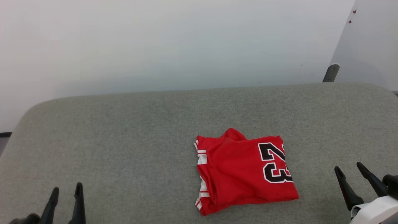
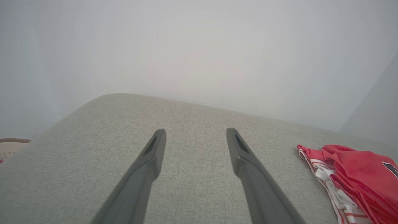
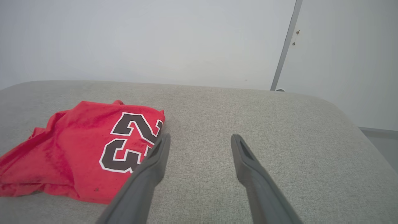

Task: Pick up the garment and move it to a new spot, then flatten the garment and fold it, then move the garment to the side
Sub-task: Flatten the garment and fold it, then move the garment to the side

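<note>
Left wrist view: striped trim [image 2: 323,172] of the garment [image 2: 363,165]; right wrist: 23 [image 3: 130,141].

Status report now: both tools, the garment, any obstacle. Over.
Left tool open, empty. Right tool open, empty, beside the garment. Garment roughly folded on grey cushion, number 23 up. No obstacle seen.

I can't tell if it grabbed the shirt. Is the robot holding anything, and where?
Nothing is held. The left end effector and right end effector stand open, clear of the garment.
</note>
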